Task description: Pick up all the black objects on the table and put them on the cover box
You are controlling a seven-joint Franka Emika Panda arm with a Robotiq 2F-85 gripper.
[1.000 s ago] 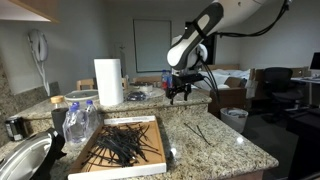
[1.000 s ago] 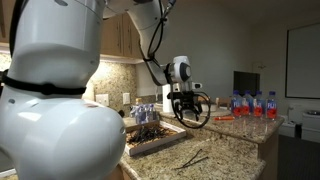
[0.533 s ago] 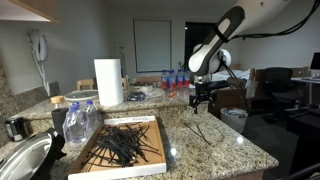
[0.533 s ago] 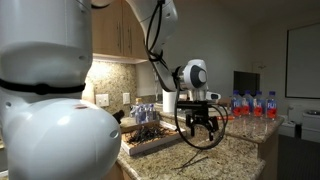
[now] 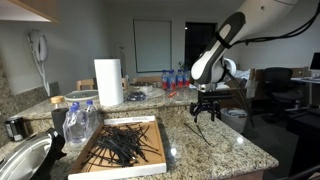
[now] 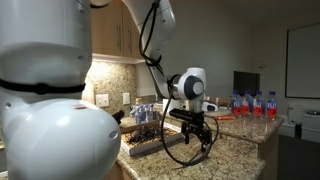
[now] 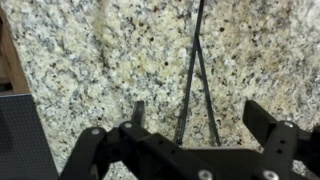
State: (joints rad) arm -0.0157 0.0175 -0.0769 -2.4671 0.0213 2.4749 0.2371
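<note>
Two thin black objects [image 7: 193, 70] lie crossed on the speckled granite counter, running up the wrist view between my fingertips. My gripper [image 7: 200, 120] hangs just above them, open and empty, one finger [image 7: 138, 112] on each side. In an exterior view the gripper [image 5: 207, 112] hovers over the loose black objects [image 5: 203, 132] to the right of the cover box [image 5: 157, 125]. That tan cardboard lid holds a pile of several black strips [image 5: 120, 147]. From the opposite side, the gripper [image 6: 195, 140] stands low over the counter beside the cover box [image 6: 143, 146].
A paper towel roll [image 5: 108, 82] stands behind the box. Water bottles [image 5: 80, 122], a dark mug [image 5: 14, 127] and a metal bowl [image 5: 22, 160] crowd the left. More bottles [image 6: 255, 104] line the raised ledge. The counter edge [image 5: 262, 150] drops off at right.
The arm has swung away from the raised ledge toward the counter's right side and come down over the loose strips. The jaws have stayed open.
</note>
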